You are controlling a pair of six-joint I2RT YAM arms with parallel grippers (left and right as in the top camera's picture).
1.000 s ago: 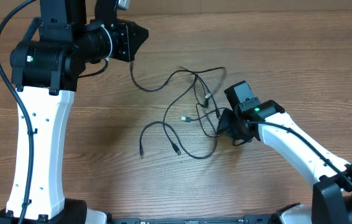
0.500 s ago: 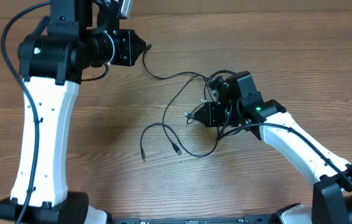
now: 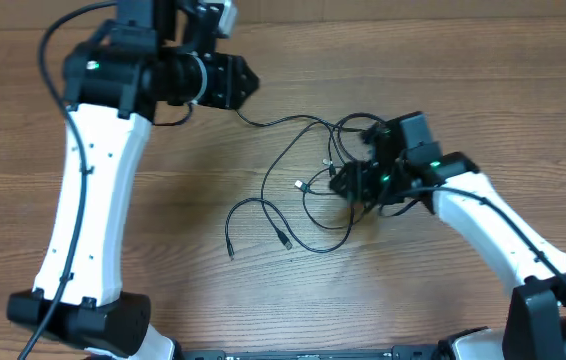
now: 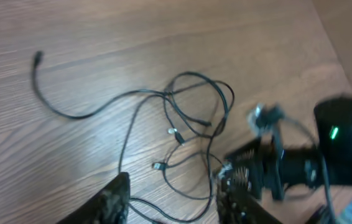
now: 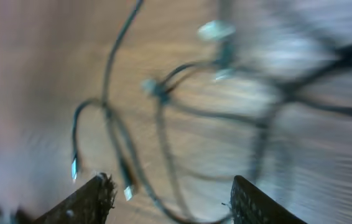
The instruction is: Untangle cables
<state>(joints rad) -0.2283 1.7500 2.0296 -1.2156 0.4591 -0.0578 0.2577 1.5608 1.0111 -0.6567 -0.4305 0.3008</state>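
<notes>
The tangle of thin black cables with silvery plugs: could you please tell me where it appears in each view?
Overhead: tangle of thin black cables, slightly right of centre.
Left wrist: middle of the picture.
Right wrist: blurred, spread across the whole picture.
Shared landmark: the brown wooden table under it.

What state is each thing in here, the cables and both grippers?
cables, tangled in loose loops, lying on the table
left gripper, open, nothing held
right gripper, open, close above the tangle, its wrist view blurred
</notes>
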